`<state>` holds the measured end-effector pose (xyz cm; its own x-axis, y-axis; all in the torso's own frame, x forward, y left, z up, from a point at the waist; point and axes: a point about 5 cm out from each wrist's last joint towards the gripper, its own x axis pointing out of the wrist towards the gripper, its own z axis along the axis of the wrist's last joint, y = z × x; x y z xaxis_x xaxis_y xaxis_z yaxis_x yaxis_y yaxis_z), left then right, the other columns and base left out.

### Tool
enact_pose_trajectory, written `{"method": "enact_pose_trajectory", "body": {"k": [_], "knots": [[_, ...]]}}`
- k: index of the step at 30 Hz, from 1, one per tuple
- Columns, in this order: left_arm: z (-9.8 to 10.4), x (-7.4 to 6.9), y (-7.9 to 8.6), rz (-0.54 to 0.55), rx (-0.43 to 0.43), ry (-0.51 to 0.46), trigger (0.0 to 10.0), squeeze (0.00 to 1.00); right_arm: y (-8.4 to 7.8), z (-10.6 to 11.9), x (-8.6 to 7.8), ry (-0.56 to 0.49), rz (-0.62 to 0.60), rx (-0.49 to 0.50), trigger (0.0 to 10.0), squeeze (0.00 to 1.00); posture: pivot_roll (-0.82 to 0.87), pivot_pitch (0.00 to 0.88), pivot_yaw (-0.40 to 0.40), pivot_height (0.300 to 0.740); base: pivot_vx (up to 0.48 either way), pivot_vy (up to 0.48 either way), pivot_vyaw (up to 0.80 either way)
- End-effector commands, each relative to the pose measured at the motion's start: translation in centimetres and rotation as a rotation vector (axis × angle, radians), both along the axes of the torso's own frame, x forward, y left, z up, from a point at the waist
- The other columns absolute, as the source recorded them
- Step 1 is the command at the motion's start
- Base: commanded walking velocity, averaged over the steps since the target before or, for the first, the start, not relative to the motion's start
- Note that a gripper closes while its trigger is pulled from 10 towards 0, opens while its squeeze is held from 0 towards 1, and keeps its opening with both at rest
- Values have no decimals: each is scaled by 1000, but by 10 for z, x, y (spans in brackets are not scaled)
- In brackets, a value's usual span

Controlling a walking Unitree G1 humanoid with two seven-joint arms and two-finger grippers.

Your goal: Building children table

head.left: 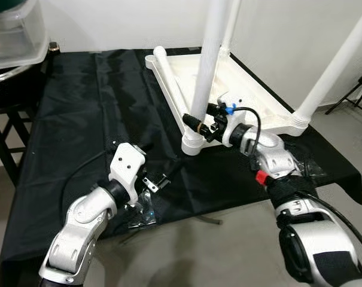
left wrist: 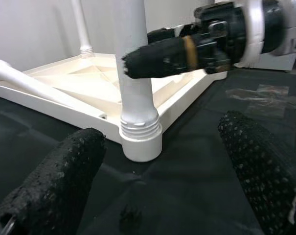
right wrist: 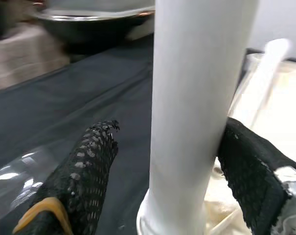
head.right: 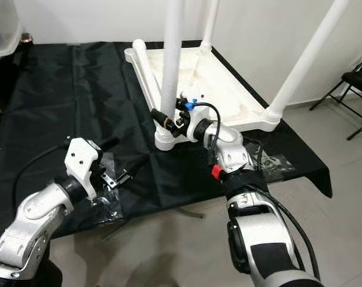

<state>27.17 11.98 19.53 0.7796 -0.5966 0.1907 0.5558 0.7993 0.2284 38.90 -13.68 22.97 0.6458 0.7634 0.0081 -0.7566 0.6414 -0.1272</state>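
Left eye view looks down on a tabletop (head.left: 79, 119) draped in black cloth, where a white children's table (head.left: 228, 89) lies upside down with its underside facing up. 3 white legs stand upright from its corners: the near leg (head.left: 206, 72) at the corner closest to the robot, the right leg (head.left: 336, 66) at the right corner, and a far leg (head.left: 231, 24) behind. A 4th leg (head.left: 169, 75) lies flat along the left rim of the upturned table, not screwed in.

The right tool (head.left: 198, 124) reaches in from the right at the base of the near leg, just above its threaded collar (left wrist: 140, 129). In the right wrist view its 2 black fingers (right wrist: 86, 166) sit on either side of the leg, 1 pressed against it and the other with a narrow gap, so the tool is partly open around the leg rather than clamped tight.

The left tool (head.left: 160, 179) hovers over the black cloth in front of the near corner, well apart from the leg. In the left wrist view its fingers (left wrist: 55, 181) are spread wide and hold nothing. A crumpled clear plastic bag (head.left: 142, 212) lies on the cloth beneath the left wrist.
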Motion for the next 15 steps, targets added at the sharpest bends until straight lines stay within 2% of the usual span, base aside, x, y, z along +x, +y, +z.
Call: {"method": "enact_pose_trajectory", "body": {"k": [1,6,7,10,15], "knots": [[-4,-1,1,1,7,10,10000,0,5,0,-4,28,171,-67,10000,0,92,110,-84,740,0,0,0],[-3,-2,1,4,11,8,10000,0,-3,8,-3,28,244,-111,10000,0,98,107,-85,740,0,0,0],[-4,-3,1,4,14,8,10000,0,-7,18,2,4,196,-126,10000,0,98,103,-87,740,0,0,0],[-4,-3,2,2,19,10,10000,0,-9,27,8,-9,136,-122,10000,0,98,105,-84,740,0,0,0],[-4,-3,2,3,18,12,10000,0,-10,37,11,-27,120,-105,10000,0,103,105,-86,740,0,0,0]]}}
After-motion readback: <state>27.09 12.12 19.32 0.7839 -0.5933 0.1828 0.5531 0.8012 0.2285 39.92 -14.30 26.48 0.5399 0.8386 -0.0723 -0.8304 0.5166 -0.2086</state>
